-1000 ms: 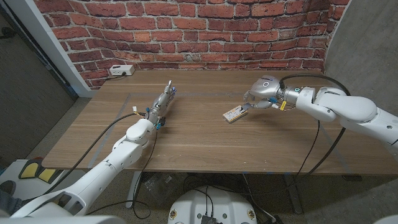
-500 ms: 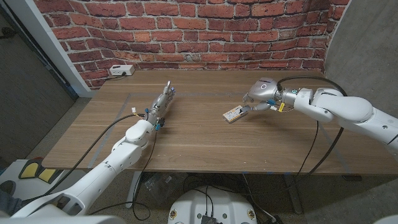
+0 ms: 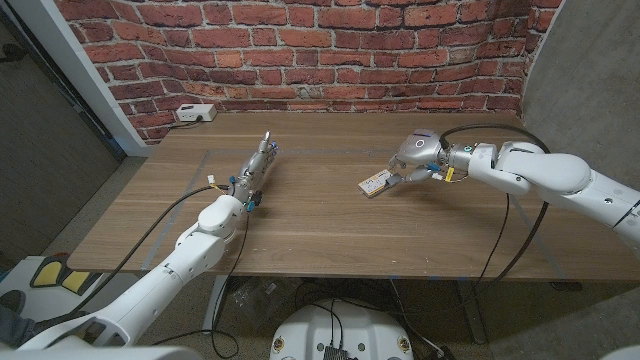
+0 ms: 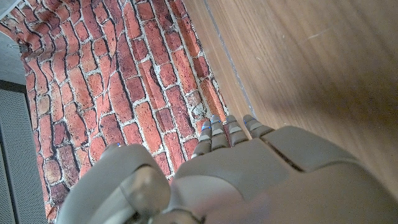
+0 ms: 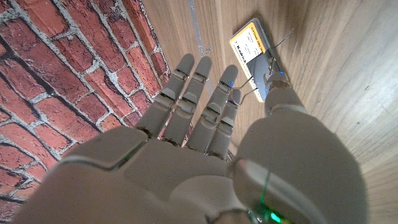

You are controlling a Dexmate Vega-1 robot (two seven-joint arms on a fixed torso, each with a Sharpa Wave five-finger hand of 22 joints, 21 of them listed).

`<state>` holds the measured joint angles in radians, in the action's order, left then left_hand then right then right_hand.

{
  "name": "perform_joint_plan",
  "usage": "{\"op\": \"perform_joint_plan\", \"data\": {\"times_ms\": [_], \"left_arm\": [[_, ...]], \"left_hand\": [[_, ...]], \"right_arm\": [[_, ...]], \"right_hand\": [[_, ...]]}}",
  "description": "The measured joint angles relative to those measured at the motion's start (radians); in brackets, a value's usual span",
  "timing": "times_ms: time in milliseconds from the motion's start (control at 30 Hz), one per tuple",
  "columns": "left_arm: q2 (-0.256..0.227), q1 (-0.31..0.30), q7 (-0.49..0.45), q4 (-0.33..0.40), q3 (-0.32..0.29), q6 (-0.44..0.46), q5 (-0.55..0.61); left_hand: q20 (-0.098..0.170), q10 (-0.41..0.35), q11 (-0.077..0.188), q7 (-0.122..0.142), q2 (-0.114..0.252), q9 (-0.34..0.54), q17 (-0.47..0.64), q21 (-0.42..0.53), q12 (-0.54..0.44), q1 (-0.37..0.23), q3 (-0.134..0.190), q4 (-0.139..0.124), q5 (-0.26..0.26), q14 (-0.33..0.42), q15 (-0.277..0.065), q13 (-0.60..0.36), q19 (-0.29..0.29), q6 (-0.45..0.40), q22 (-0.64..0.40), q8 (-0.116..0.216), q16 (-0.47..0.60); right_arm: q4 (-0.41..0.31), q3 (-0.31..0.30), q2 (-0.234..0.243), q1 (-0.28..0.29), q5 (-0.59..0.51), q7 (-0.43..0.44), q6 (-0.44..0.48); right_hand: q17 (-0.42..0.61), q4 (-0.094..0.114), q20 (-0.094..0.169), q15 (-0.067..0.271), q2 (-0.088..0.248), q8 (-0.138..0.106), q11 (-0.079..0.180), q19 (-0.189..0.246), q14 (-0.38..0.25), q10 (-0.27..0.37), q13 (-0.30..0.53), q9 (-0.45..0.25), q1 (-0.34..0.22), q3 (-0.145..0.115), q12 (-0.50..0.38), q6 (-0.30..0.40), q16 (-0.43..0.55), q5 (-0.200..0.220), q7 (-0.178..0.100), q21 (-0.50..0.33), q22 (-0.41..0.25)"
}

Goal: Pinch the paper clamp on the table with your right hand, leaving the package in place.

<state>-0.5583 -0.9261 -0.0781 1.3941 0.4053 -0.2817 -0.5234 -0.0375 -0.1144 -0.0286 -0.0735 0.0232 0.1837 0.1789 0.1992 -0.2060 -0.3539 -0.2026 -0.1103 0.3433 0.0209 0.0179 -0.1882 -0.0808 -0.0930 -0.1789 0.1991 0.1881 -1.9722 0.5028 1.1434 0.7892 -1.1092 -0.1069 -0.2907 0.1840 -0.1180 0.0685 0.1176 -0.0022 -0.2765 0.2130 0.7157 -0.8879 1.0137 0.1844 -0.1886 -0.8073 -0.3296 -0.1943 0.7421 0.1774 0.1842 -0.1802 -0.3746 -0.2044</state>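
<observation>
Right hand (image 3: 412,160): fingers spread, thumb tip touching the paper clamp (image 5: 268,79) on the package (image 3: 375,184).
Left hand (image 3: 258,163): at nine o'clock, fingers straight together, holding nothing.

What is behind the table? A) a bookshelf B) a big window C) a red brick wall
C, a red brick wall runs along the far edge of the wooden table.
</observation>
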Motion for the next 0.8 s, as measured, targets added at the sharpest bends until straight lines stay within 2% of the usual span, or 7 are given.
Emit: {"op": "perform_joint_plan", "data": {"times_ms": [67,133,167,500,800], "left_arm": [[0.000,0.000,-0.001,0.000,0.000,0.000,0.000],[-0.004,-0.006,-0.003,0.006,-0.003,0.000,-0.001],[-0.004,-0.006,-0.003,0.006,-0.003,-0.001,-0.002],[-0.007,-0.022,-0.011,0.020,-0.008,-0.002,-0.003],[-0.008,-0.035,-0.018,0.027,-0.011,-0.005,-0.005]], "left_hand": [[0.000,0.000,0.000,0.000,0.000,0.000,0.000,0.000,0.000,0.000,0.000,0.000,0.000,0.000,0.000,0.000,0.000,0.000,0.000,0.000,0.000],[0.000,0.000,0.000,0.000,0.000,0.000,0.000,0.000,0.000,0.000,-0.003,0.003,0.000,0.000,0.000,0.000,0.000,0.000,0.000,0.000,0.000],[0.000,0.000,0.000,0.000,0.007,0.000,0.000,0.000,0.000,-0.007,-0.003,0.003,0.000,0.000,0.000,0.000,0.000,0.000,0.000,0.000,0.000],[0.000,0.000,0.000,0.000,0.008,0.000,0.000,0.000,0.000,-0.008,-0.003,0.003,0.000,0.000,0.000,0.000,0.000,0.000,0.000,0.000,0.000],[0.000,0.000,0.000,0.000,0.008,0.000,0.000,0.000,0.000,-0.008,-0.010,0.001,0.000,0.000,0.000,0.000,0.000,0.000,0.000,0.000,0.000]], "right_arm": [[0.002,0.003,-0.001,-0.003,0.000,0.000,0.000],[0.003,0.009,-0.004,-0.007,-0.012,-0.007,-0.005],[0.003,0.009,-0.004,-0.007,-0.012,-0.007,-0.005],[0.008,0.033,-0.017,-0.024,-0.041,-0.017,-0.011],[0.030,0.058,-0.034,-0.056,-0.058,-0.017,-0.043]], "right_hand": [[0.000,0.001,0.001,0.000,-0.007,0.004,0.002,-0.004,0.000,-0.002,0.000,0.000,0.007,0.001,0.003,0.000,0.000,0.000,0.000,0.000,0.000],[0.000,0.002,0.001,-0.002,-0.007,0.007,0.000,-0.004,0.005,-0.008,0.000,0.000,0.007,0.002,0.003,0.048,0.000,-0.001,0.048,0.000,0.000],[0.000,0.004,0.001,-0.005,-0.011,0.011,0.000,-0.004,0.009,-0.012,0.000,0.000,0.013,0.004,0.003,0.054,0.000,-0.001,0.054,0.000,0.000],[0.000,0.011,-0.001,-0.006,-0.015,0.024,0.002,-0.013,0.019,-0.035,0.000,0.000,0.027,0.011,0.003,0.057,0.000,-0.004,0.057,0.000,0.000],[0.002,0.015,-0.001,-0.007,-0.017,0.033,0.002,-0.013,0.028,-0.049,0.000,0.000,0.035,0.015,0.003,0.047,0.000,-0.002,0.047,0.000,0.000]]}}
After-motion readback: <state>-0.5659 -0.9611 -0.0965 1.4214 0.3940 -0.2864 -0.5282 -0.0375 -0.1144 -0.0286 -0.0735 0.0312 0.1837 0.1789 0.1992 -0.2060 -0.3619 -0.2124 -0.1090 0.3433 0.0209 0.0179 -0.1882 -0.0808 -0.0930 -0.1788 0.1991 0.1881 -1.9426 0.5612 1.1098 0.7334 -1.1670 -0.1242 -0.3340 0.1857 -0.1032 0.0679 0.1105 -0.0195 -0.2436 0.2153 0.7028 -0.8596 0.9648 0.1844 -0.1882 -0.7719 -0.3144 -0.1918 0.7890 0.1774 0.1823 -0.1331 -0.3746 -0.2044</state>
